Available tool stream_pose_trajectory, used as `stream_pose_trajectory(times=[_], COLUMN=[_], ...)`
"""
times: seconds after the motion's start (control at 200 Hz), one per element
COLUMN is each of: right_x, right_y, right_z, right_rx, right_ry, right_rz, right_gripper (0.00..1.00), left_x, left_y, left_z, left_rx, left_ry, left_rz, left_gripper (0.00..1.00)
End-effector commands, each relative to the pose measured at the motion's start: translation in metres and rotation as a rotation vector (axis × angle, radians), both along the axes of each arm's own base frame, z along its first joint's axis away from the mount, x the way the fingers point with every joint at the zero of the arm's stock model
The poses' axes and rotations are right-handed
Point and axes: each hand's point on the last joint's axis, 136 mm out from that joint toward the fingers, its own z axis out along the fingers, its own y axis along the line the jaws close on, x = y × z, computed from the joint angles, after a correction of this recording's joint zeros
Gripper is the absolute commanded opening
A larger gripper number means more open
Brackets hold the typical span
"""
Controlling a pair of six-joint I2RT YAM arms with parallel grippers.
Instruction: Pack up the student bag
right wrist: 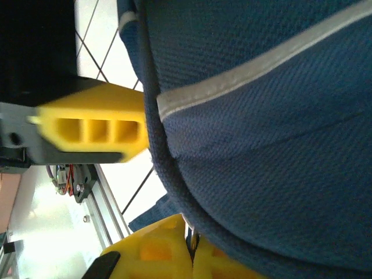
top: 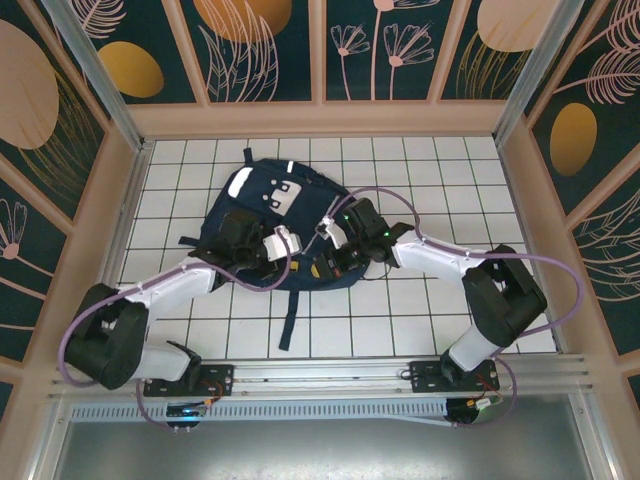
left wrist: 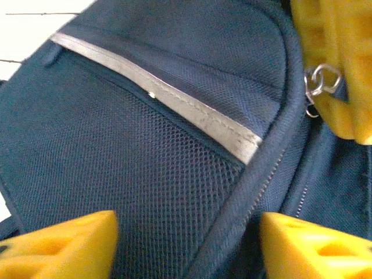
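Navy-blue fabric student bag point(top: 270, 200) lies centre on white tiled bench point(top: 430, 170). My right hand point(right wrist: 192, 251) is closed at its zip edge point(left wrist: 279, 157), left hand point(left wrist: 186, 235) open. I seat fabric deep before pinching.

Readable text, labels, brands, numbers, signs: none is showing legibly on the large navy-blue fabric backpack point(top: 310, 200).

Student bag point(top: 310, 210) on the table point(top: 420, 320), just left of centre.
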Motion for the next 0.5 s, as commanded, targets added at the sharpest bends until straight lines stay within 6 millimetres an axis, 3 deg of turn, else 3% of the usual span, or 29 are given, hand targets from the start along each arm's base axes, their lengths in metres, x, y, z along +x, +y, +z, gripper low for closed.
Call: stream_pose_trajectory(times=[0.0, 0.03, 0.095, 0.315, 0.49], right_x=[-0.001, 0.003, 0.013, 0.067, 0.095], right_y=[0.009, 0.004, -0.009, -0.085, -0.118], right_z=[0.01, 0.006, -0.003, -0.028, -0.028], right_rx=[0.03, -0.01, -0.103, -0.427, -0.514], right_ry=[-0.047, -0.058, -0.089, -0.238, -0.289], right_rz=[0.051, 0.027, -0.022, -0.268, -0.378], right_gripper=[0.0, 0.0, 0.0, 0.0, 0.0], left_x=[0.02, 0.021, 0.02, 0.005, 0.001], left_y=[-0.006, -0.004, 0.0, 0.008, 0.016], left_z=[0.007, 0.004, 0.0, -0.007, -0.019], left_rx=[0.055, 0.07, 0.107, 0.18, 0.213], left_ry=[-0.14, -0.148, -0.17, -0.202, -0.187], left_rz=[-0.046, -0.047, -0.056, -0.143, -0.199], left_gripper=[0.41, 0.31, 0.0, 0.0, 0.0])
